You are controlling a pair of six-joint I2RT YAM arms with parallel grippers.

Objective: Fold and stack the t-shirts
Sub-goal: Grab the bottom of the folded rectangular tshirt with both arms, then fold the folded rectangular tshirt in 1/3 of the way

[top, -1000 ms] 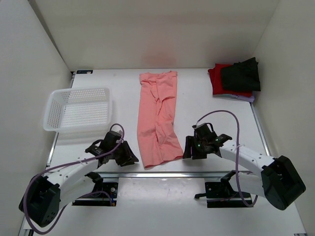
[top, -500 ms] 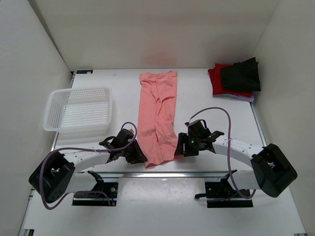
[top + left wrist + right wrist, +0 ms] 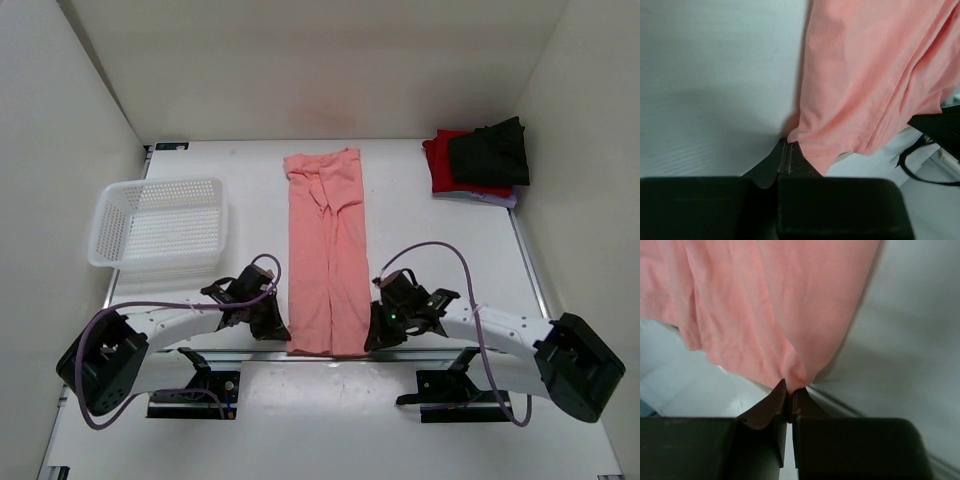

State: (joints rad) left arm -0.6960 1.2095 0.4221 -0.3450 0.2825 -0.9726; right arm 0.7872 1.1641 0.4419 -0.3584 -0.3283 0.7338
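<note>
The salmon-pink t-shirt lies as a long narrow strip down the middle of the table, its near hem at the front edge. My left gripper is shut on the hem's left corner. My right gripper is shut on the hem's right corner. The cloth between them is pulled fairly flat. Folded t-shirts are stacked at the far right: a black one on a red one, with a pale lavender edge showing under them.
A white lattice basket stands at the left of the table. White walls close in the left, right and back. A metal rail runs along the table's near edge, just below the shirt's hem.
Both grippers have closed in on the shirt's near corners and shut on them. The crumpled, slanted cloth has been drawn straight and its hem pulled nearer the front edge.
</note>
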